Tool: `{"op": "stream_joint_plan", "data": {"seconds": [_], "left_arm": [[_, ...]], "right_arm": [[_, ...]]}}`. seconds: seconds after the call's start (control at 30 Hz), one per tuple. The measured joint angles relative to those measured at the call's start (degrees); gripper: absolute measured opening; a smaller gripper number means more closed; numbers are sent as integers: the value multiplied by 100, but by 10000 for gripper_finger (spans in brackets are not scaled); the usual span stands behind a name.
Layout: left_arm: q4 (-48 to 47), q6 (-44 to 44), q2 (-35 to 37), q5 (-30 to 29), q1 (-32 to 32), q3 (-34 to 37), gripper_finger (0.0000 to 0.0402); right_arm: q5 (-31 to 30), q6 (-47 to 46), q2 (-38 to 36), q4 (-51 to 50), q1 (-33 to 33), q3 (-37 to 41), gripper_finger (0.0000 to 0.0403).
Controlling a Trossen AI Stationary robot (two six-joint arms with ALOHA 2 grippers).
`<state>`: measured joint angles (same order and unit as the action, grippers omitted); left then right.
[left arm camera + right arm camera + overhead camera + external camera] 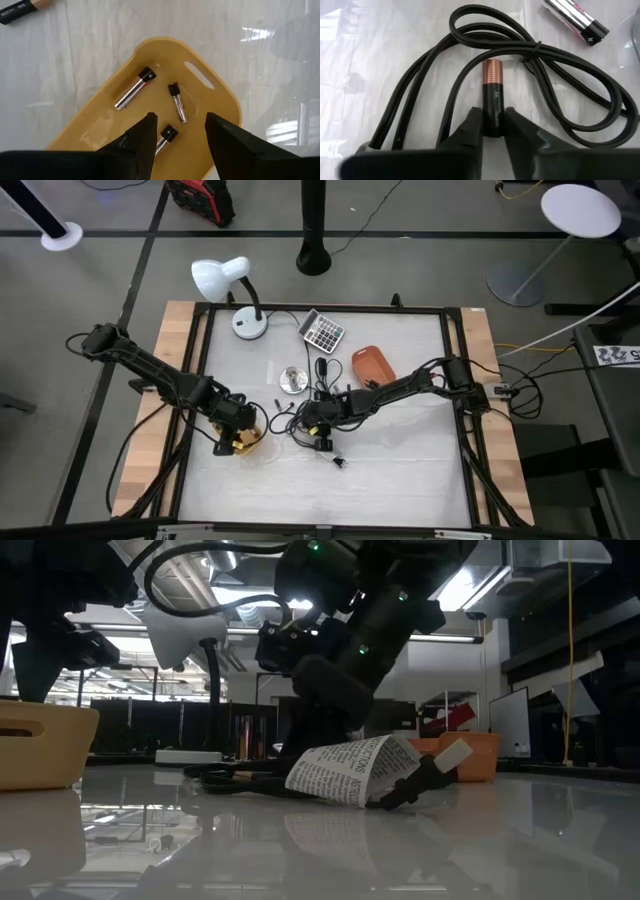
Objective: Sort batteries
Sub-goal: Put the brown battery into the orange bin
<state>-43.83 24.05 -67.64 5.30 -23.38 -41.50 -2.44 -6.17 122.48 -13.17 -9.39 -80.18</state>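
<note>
In the left wrist view my left gripper (180, 120) is open over a yellow tray (220, 95). Three silvery batteries with black ends lie in the tray (134, 88) (177, 102) (167, 136). In the high view this gripper (235, 432) hovers at the tray (250, 445) near the table's left side. My right gripper (493, 112) (308, 420) is at the table's middle, shut on a black and copper battery (493, 85) above a coiled black cable (445, 65). A silver battery (575, 20) lies on the table beyond it. Another black and copper battery (20, 11) lies beside the yellow tray. My right gripper pinches the black and copper battery by its black end (494, 117) between the two fingers. The fingers lie along the battery, and its copper end (493, 72) sticks out past the fingertips over the coiled cable. I cannot tell whether it touches the cable.
A calculator (322, 330), a white desk lamp (235, 290), an orange tray (372, 365) and a small round silver thing (292, 378) sit on the far half. Printed paper (345, 770) and cable plugs (335, 458) lie near my right gripper. The near edge of the table (400, 480) is bare.
</note>
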Motion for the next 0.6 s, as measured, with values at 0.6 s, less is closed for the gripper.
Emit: {"op": "stream_joint_plan", "data": {"seconds": [0.6], "left_arm": [[1064, -463, -2, -150, 19, 0, 157]], "right_arm": [[50, 54, -122, -3304, 4, -1704, 30]]}}
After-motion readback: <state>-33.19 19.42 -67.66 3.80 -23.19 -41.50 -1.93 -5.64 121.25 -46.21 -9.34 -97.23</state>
